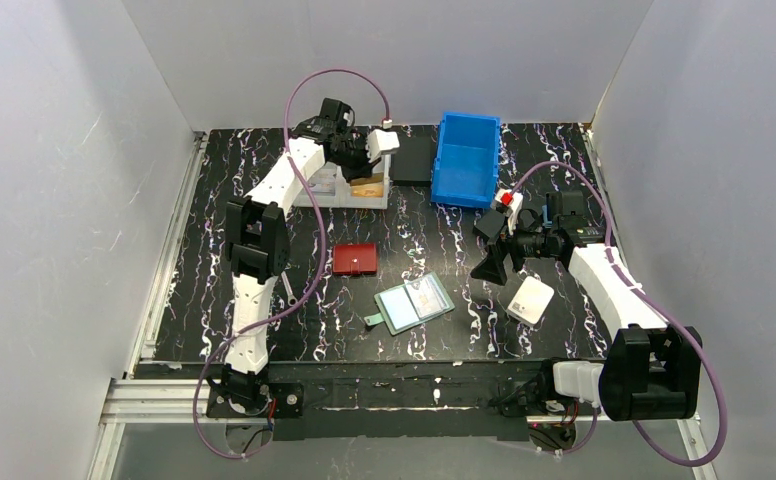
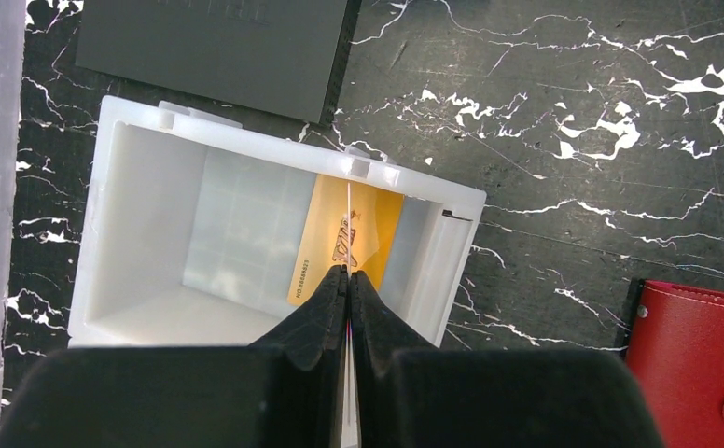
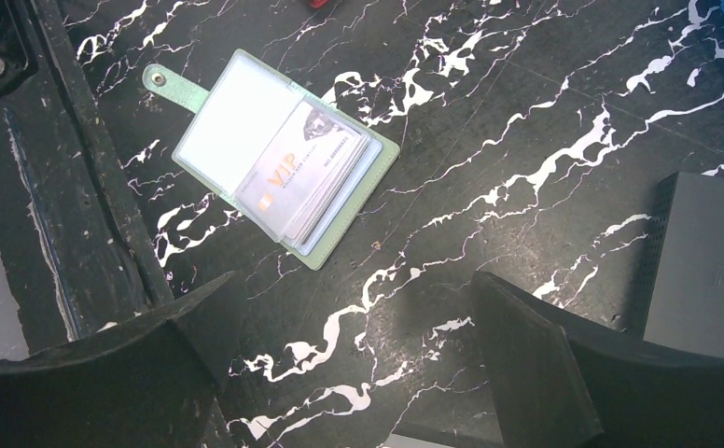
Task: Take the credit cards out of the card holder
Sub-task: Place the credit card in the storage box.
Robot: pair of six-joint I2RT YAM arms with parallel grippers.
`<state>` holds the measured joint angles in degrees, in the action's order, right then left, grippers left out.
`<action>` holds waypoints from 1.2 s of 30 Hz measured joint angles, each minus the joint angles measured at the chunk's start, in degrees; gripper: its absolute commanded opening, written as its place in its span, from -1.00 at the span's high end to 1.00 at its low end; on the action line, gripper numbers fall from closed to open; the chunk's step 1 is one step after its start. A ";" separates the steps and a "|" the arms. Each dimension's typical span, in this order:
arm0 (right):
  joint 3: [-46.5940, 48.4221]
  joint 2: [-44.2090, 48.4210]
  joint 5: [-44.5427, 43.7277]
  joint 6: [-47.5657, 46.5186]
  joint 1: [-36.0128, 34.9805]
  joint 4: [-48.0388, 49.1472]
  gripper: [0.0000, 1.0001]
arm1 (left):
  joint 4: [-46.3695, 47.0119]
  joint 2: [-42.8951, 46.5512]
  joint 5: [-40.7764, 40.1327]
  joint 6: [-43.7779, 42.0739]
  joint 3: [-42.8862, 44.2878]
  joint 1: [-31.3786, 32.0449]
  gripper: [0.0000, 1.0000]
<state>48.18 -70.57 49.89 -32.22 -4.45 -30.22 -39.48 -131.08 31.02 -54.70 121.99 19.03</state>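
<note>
The sage-green card holder (image 1: 414, 303) lies open on the table, snap tab to the left. In the right wrist view the card holder (image 3: 284, 177) shows a silvery VIP card (image 3: 304, 173) in its clear pockets. My right gripper (image 1: 491, 250) hovers open to its right; nothing lies between the open right gripper (image 3: 354, 345) jaws. My left gripper (image 1: 364, 150) is at the back left over a white tray (image 1: 349, 195). The left gripper (image 2: 349, 273) is shut on a thin credit card seen edge-on (image 2: 350, 224). An orange credit card (image 2: 344, 247) lies inside the white tray (image 2: 144, 196).
A blue bin (image 1: 467, 158) stands at the back, with a black square pad (image 1: 412, 160) beside it. A red wallet (image 1: 355, 259) lies left of the card holder and a white box (image 1: 531, 299) to its right. Walls close in both sides.
</note>
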 measured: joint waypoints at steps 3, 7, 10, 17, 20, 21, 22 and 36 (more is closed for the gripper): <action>0.00 0.00 0.14 -0.15 0.02 0.00 -0.97 | 0.38 -0.89 0.47 -0.48 0.00 -0.07 1.00; 0.00 -0.07 0.26 -0.38 0.28 0.00 -0.97 | 0.44 -3.45 0.94 -0.80 0.04 -0.34 1.00; 0.00 -0.12 0.40 -0.62 0.33 0.00 -0.97 | 0.46 -5.01 1.28 -0.80 0.04 -0.57 0.99; -0.02 -0.44 0.71 -0.97 0.35 -0.01 -0.97 | 2.18 -6.26 1.95 -0.21 0.42 -0.92 0.91; -0.04 -0.44 0.86 -1.00 0.37 0.00 -0.97 | 3.02 -6.36 1.89 0.21 0.44 -0.92 0.78; -0.04 -0.44 0.88 -1.01 0.37 -0.01 -0.97 | 3.33 -6.38 1.81 0.37 0.44 -0.92 0.73; -0.04 -0.44 0.89 -1.01 0.37 -0.02 -0.97 | 3.59 -6.39 1.66 0.57 0.44 -0.92 0.66; -0.10 -0.44 1.30 -1.22 0.78 -0.04 -0.97 | 15.18 -6.25 -13.60 10.37 0.42 -0.48 -0.04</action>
<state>48.09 -71.00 51.19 -33.44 -3.67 -30.26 -24.31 -137.33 17.42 -44.33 122.41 18.55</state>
